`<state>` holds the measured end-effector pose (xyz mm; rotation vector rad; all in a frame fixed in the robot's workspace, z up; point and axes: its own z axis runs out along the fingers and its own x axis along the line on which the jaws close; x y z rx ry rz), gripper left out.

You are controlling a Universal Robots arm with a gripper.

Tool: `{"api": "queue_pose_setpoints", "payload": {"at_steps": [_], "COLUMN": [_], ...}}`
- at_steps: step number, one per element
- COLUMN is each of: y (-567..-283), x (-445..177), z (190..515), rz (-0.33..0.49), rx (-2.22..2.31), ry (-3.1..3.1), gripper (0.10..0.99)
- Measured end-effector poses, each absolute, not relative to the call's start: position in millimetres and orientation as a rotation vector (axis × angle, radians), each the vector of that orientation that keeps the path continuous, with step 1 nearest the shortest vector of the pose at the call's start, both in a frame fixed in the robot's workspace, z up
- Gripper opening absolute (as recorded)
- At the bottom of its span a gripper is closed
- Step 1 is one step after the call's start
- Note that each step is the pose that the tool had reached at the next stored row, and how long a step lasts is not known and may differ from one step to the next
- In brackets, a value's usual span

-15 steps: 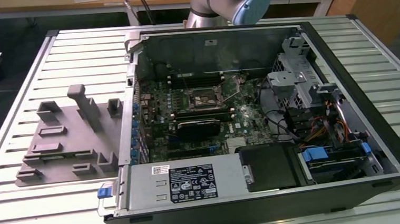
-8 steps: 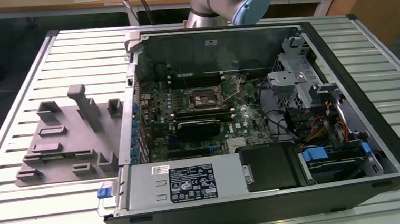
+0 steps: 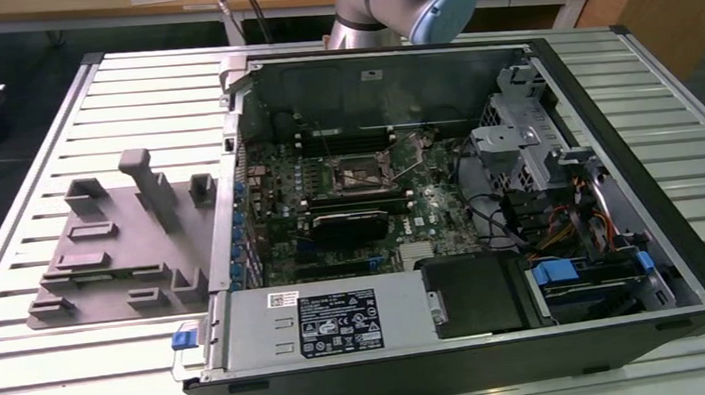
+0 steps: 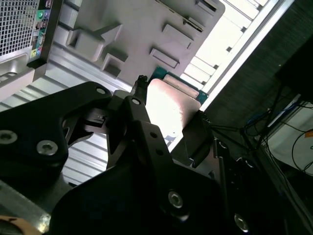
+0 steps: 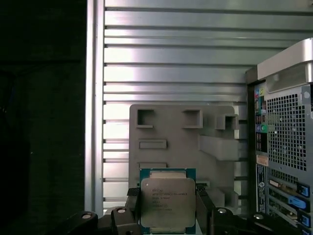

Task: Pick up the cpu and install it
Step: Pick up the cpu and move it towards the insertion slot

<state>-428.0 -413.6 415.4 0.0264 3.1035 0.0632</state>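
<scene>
- Exterior view shows the slatted metal table [image 3: 66, 367] carrying everything, with the arm [image 3: 408, 7] rising at its far edge.
- The open computer case [image 3: 465, 381] lies on its side, probably so that the motherboard faces up and can be reached from above.
- Just beside it, on the exterior view's left, sits the grey fixture plate [image 3: 109, 270]. Its shaped pockets look meant to hold parts in known positions.
- Near the middle of the board is the silvery socket [image 3: 361, 174]. Its frame seems to be raised and its seat bare, though at this range I cannot be sure.
- In the first wrist view the gripper [image 5: 167, 213] is narrowed onto the chip, one finger against each of two opposite edges. An edge grip keeps the underside untouched.
- The cpu [image 5: 167, 203] is held flat between those fingers, its silvery top towards that camera. It hangs over the fixture plate, apart from the case, so it is not yet installed.
</scene>
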Motion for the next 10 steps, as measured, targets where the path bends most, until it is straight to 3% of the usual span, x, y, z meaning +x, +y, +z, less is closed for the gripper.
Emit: {"api": "queue_pose_setpoints", "payload": {"at_steps": [10], "y": [-413.6], "x": [-403.2], "z": [415.4], "rz": [0.063], "rx": [0.026], "ry": [3.104], "gripper": [0.541]}}
